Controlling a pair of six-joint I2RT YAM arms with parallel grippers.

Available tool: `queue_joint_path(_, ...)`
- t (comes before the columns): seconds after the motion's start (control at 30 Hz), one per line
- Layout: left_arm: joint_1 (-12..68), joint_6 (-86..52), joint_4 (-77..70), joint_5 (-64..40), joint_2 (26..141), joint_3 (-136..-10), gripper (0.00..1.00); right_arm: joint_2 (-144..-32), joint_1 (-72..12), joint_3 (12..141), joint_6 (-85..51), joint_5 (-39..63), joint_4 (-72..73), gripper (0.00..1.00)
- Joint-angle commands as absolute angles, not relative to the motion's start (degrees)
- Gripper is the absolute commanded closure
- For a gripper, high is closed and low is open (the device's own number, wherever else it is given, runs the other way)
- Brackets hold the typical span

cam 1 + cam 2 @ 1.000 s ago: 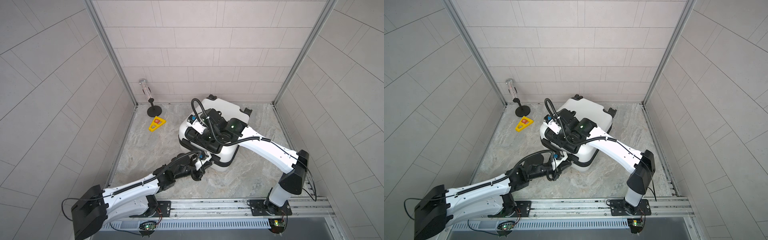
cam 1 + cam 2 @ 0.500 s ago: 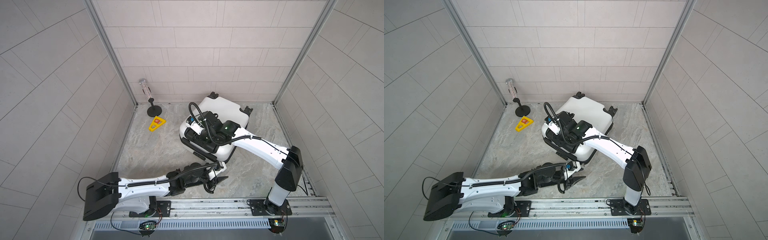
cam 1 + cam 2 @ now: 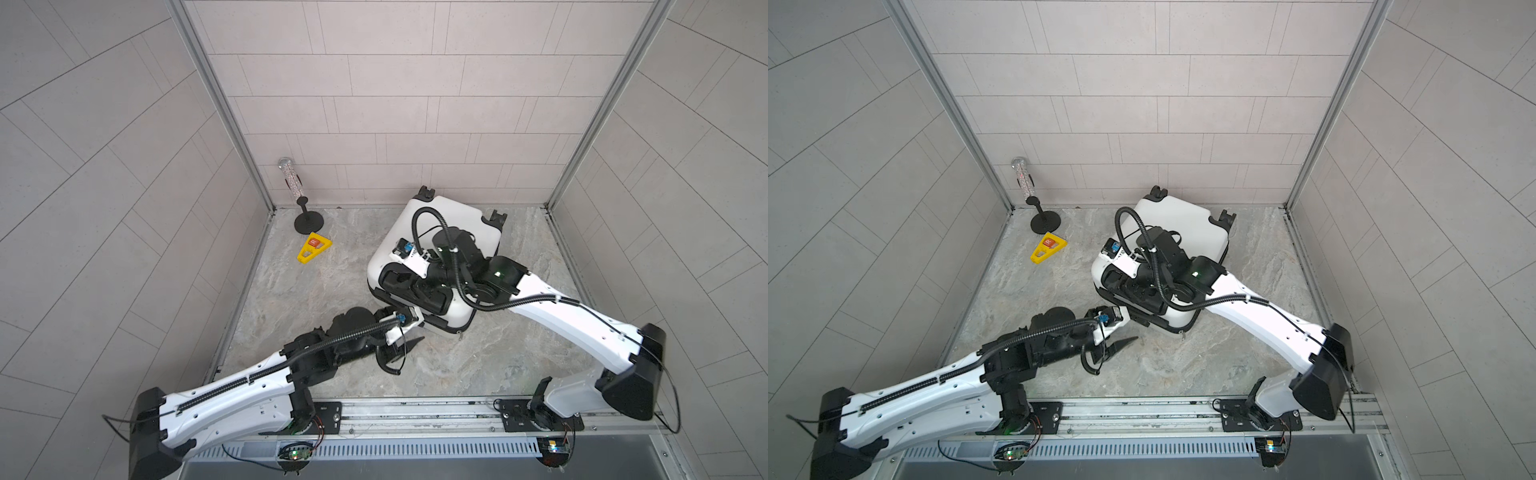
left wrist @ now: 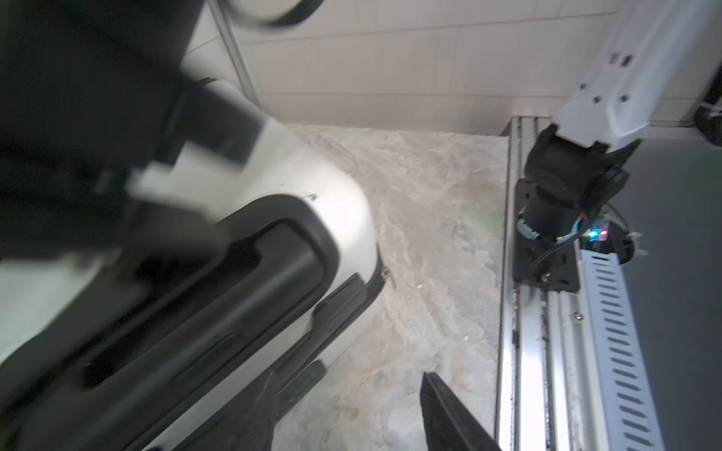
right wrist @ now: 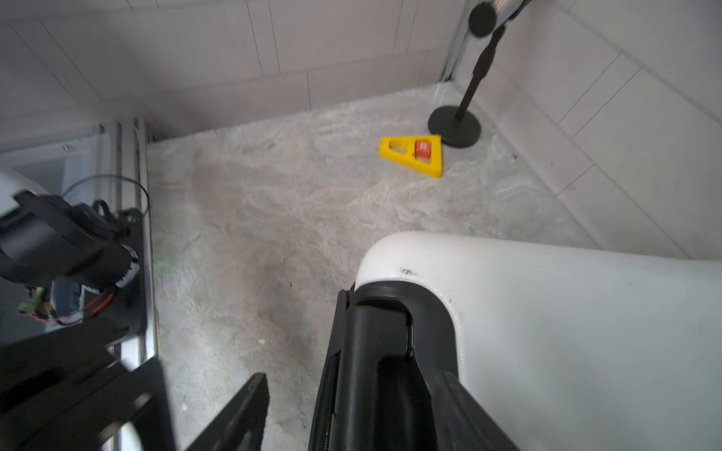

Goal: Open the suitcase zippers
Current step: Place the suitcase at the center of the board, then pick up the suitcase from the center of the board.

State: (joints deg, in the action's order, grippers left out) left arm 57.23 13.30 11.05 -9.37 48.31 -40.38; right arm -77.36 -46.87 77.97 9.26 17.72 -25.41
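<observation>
The suitcase (image 3: 453,216) lies flat on the marble floor (image 3: 332,286), toward the back right corner of the cell. Its two black wheels (image 3: 426,193) are at the far edge by the back wall, and its black handle panel (image 4: 320,234) is at the end nearest me. The zipper band (image 4: 365,289) runs as a thin dark line round the edge of the white shell, and a small pull (image 4: 385,270) shows at the near corner. I cannot tell how far the band is undone.

My right gripper (image 5: 351,375) is down over the handle end with its jaws spread wide. One finger hangs over bare floor just beside the case and the other is over the shell, with the black handle between them. It is not clamped on anything.

My left gripper (image 3: 401,351) is low over the floor just in front of the case's near edge. Its jaws are apart, with only floor between them, and it is clear of the shell.

Well apart, at the back left, a yellow wedge (image 3: 313,248) with an orange block lies beside the round base of a black stand (image 3: 308,222) that holds a glittery tube. A metal rail (image 3: 415,409) runs along the front.
</observation>
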Motion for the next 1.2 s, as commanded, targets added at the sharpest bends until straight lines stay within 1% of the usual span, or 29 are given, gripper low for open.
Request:
queue_joint_path(0.0,50.9,23.4,25.4,-18.9,51.5,-48.0,0.37,-70.6,-46.2,72.3,9.4,11.7,-22.1,0.28)
queue_joint_path(0.07,47.8,30.0,31.4,-23.1,55.8,-53.8,0.37,-65.7,-45.3,68.4,7.5,7.4,-21.5,0.27)
queue_joint_path(0.17,45.9,41.5,41.8,-26.0,64.2,-64.0,0.37,-57.5,-43.5,62.3,4.2,1.0,-21.4,0.27)
queue_joint_path(0.33,45.4,56.0,56.5,-27.3,78.5,-79.4,0.39,-45.1,-41.6,53.5,-0.2,-1.7,-22.4,0.27)
queue_joint_path(0.47,45.5,62.1,63.6,-24.9,87.0,-88.3,0.40,-39.0,-41.5,49.2,-2.1,-3.7,-24.7,0.27)
queue_joint_path(0.57,45.5,64.4,65.7,-23.0,90.6,-90.8,0.40,-36.0,-41.5,47.7,-2.6,-5.1,-26.4,0.28)
queue_joint_path(0.77,46.3,64.4,63.8,-17.3,96.0,-91.7,0.40,-31.3,-41.5,45.1,-2.9,-9.4,-28.4,0.28)
queue_joint_path(0.93,46.6,63.7,62.4,-15.8,100.1,-93.7,0.43,-28.3,-41.5,42.2,-5.0,-10.1,-28.9,0.29)
queue_joint_path(1.0,46.7,63.3,62.3,-15.6,100.9,-94.5,0.48,-27.1,-41.5,41.0,-5.8,-10.3,-28.7,0.30)
queue_joint_path(1.03,46.8,63.3,62.2,-15.6,101.1,-94.7,0.53,-26.6,-41.5,40.0,-6.2,-10.6,-28.4,0.30)
queue_joint_path(1.17,46.9,62.7,63.6,-15.3,99.4,-95.3,0.80,-24.9,-41.5,36.7,-7.0,-10.7,-27.0,0.34)
